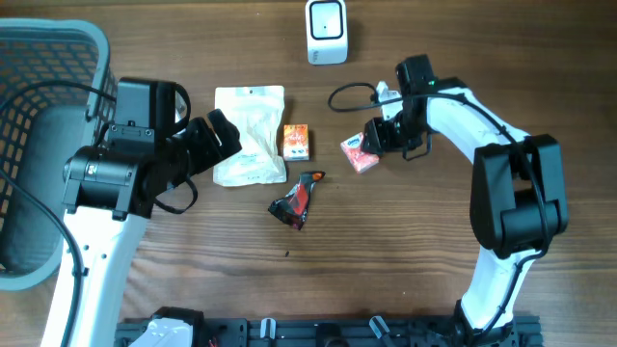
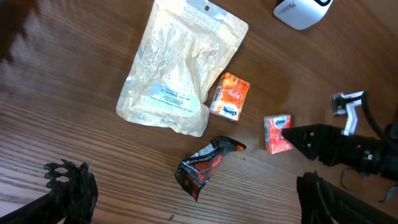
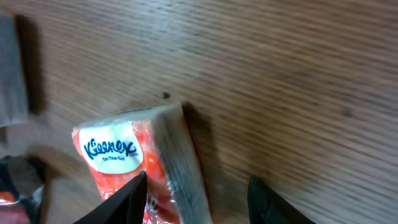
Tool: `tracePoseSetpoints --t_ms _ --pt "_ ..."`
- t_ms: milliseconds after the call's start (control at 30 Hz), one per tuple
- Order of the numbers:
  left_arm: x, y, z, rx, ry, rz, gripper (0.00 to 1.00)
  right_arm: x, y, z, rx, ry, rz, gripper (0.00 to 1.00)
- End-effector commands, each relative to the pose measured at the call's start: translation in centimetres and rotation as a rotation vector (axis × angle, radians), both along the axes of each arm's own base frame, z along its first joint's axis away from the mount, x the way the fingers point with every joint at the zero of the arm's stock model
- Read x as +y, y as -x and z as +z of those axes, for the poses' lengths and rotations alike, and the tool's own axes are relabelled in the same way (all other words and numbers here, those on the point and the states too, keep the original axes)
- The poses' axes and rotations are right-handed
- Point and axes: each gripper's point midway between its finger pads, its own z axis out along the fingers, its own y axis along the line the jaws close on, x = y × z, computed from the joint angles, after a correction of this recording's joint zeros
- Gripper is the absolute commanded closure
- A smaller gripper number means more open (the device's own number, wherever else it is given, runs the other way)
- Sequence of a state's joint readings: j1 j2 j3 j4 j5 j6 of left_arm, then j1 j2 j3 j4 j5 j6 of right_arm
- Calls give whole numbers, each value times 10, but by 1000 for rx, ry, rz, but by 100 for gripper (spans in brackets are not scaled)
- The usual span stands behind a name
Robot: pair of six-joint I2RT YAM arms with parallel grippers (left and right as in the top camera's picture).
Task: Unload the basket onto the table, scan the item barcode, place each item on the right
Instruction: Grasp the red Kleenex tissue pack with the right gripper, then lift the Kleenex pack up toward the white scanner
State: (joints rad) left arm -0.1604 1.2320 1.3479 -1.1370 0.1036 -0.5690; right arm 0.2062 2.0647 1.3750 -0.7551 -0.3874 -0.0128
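- Looking down from overhead, I see the wooden desk [image 1: 405, 260] carrying everything, with the items gathered in its upper middle.
- I have a grey mesh basket [image 1: 29, 270] at the far left edge, partly behind the left arm.
- My left pincer [image 1: 224, 143] hovers over the desk just beside the white pouch, its jaws spread wide with nothing between them.
- My right pincer [image 3: 198, 190] is down at the tissue pack, jaws partly apart and straddling it; in the wrist view one finger is against the printed face and the other stands clear of the pack's side, so I cannot call it a firm hold.
- A white pouch [image 1: 249, 135] lies flat left of centre.
- A white scanner [image 1: 327, 31] sits at the top edge, well apart from the items.
- The Kleenex tissue pack [image 1: 359, 152], orange and white, lies on the desk right of centre, below the scanner.
- A small orange box [image 1: 296, 142] lies just beside the pouch's right edge.
- A crumpled dark wrapper [image 1: 296, 200] lies below that box.
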Motion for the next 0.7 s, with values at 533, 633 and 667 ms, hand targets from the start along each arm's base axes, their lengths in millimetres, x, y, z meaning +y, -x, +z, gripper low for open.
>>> tracePoseSetpoints --t_ms 533,633,667 --pt "-1 -1 4 -14 4 -13 0 -18 -35 24 9 71 -256 96" --pt "-1 -1 4 -14 4 -14 0 -27 -53 43 -42 121 -288 95" --pt "-1 -1 4 -14 4 -13 0 -30 -55 46 -47 134 -303 95"
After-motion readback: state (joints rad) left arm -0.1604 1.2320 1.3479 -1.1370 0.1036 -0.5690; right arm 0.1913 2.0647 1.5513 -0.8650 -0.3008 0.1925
